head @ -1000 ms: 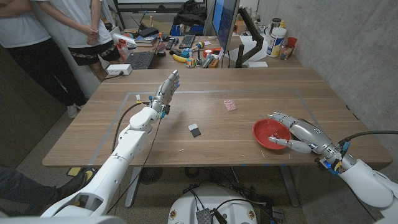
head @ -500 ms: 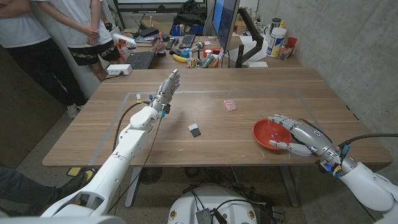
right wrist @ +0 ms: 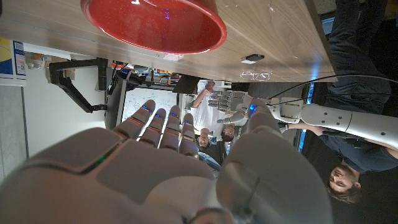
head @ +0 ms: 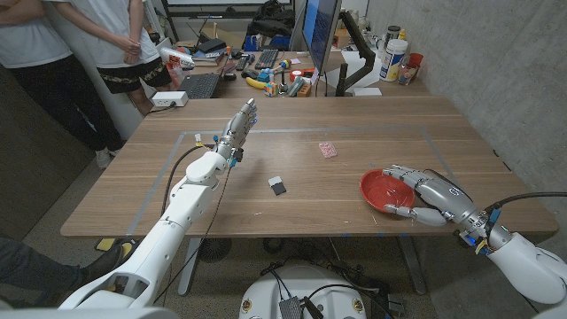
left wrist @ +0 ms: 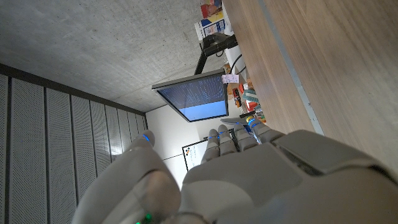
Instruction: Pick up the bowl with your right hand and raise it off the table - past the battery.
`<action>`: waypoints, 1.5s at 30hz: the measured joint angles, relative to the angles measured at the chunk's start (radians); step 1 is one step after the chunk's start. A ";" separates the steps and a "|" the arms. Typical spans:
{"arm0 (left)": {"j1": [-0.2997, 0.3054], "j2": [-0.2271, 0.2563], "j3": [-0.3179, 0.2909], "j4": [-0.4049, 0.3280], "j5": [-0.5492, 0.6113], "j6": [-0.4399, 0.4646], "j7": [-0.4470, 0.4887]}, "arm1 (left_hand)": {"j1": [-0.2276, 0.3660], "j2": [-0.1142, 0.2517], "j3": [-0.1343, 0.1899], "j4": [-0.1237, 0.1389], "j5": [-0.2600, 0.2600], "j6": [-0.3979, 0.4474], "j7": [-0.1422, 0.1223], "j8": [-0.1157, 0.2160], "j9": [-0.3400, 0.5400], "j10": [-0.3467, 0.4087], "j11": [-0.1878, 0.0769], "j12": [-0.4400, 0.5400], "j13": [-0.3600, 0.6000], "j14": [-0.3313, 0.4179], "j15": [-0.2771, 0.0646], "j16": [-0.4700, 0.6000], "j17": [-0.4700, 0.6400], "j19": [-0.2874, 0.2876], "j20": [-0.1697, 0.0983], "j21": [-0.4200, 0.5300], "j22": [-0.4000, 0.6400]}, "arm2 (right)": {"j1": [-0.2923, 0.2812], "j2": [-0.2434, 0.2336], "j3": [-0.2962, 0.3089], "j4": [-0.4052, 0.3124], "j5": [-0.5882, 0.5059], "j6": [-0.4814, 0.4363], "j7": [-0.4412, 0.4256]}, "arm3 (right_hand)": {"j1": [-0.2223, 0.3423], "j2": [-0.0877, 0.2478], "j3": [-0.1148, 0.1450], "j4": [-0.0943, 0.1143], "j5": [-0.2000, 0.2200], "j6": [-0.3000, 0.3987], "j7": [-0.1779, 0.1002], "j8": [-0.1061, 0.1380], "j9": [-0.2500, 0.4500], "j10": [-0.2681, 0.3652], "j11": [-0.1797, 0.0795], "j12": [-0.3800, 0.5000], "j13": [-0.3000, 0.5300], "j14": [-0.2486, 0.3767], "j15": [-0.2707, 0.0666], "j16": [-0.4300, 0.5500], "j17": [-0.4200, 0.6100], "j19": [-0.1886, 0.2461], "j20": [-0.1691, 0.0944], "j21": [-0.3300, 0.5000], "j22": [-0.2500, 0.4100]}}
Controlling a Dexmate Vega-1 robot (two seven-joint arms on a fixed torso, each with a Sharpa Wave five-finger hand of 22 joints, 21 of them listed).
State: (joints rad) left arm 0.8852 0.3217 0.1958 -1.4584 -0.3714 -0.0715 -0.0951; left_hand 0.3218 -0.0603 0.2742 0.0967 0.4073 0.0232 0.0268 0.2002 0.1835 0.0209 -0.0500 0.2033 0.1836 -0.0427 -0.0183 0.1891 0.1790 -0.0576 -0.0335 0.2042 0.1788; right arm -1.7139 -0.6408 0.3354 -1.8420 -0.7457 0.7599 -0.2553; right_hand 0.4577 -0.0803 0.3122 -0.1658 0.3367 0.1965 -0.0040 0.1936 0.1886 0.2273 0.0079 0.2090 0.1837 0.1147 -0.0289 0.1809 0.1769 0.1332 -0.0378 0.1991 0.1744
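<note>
The red bowl sits upright on the wooden table, towards its near right. My right hand is just to the right of the bowl with its fingers spread by the rim and its thumb at the near side. In the right wrist view my right hand holds nothing, and there is a gap between the fingertips and the bowl. The battery, small and black and white, lies mid-table left of the bowl; it shows as the battery beyond the bowl. My left hand hovers over the far left, fingers straight and empty; its back shows.
A small pink item lies beyond the battery. A taped outline marks the tabletop. Behind the table is a cluttered desk with a monitor. People stand at the back left.
My right hand has moved only slightly; its thumb, which lay in the bowl, is now outside the rim. The bowl and left arm have stayed put.
</note>
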 measured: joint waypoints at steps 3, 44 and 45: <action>-0.001 0.000 0.000 0.002 0.000 0.000 -0.001 | 0.000 0.000 0.000 0.000 0.000 0.000 0.000 0.000 0.000 0.000 0.000 0.000 0.000 0.000 0.000 0.000 0.000 0.000 0.000 0.000 0.000 | -0.004 -0.001 0.002 -0.005 -0.016 -0.006 -0.008 | 0.000 0.000 0.000 0.000 0.004 0.000 0.000 0.000 0.000 0.001 -0.001 0.000 0.000 0.000 0.000 0.000 0.000 0.000 0.000 0.000 0.000; -0.004 0.008 0.006 -0.006 0.017 0.010 0.003 | 0.000 0.000 -0.008 0.000 0.000 0.006 -0.006 0.000 0.000 0.000 0.000 0.000 0.000 0.000 0.000 0.000 0.000 0.000 0.000 0.000 0.000 | -0.089 -0.066 -0.020 -0.088 -0.201 -0.184 -0.098 | 0.054 -0.004 0.004 0.004 0.026 -0.013 -0.023 0.000 0.000 -0.017 -0.001 0.000 0.000 -0.006 0.006 0.000 0.000 -0.017 0.002 -0.008 0.000; -0.003 0.009 0.007 -0.007 0.017 0.010 0.003 | 0.000 0.000 -0.008 0.000 0.000 0.006 -0.006 0.000 0.000 0.000 0.000 0.000 0.000 0.000 0.000 0.000 0.000 0.000 0.000 0.000 0.000 | -0.089 -0.066 -0.020 -0.088 -0.203 -0.193 -0.097 | 0.054 -0.004 0.004 0.004 0.026 -0.013 -0.023 0.000 0.000 -0.017 -0.001 0.000 0.000 -0.006 0.006 0.000 0.000 -0.017 0.002 -0.008 0.000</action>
State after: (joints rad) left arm 0.8817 0.3305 0.2027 -1.4651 -0.3542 -0.0620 -0.0917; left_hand 0.3218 -0.0603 0.2659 0.0964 0.4073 0.0288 0.0212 0.2002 0.1835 0.0209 -0.0500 0.2033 0.1836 -0.0427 -0.0183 0.1891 0.1789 -0.0576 -0.0335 0.2042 0.1788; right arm -1.8032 -0.7069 0.3154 -1.9298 -0.9489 0.5673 -0.3520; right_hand 0.5112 -0.0839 0.3165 -0.1613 0.3631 0.1838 -0.0271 0.1935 0.1883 0.2103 0.0073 0.2090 0.1837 0.1089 -0.0231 0.1810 0.1770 0.1166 -0.0356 0.1914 0.1744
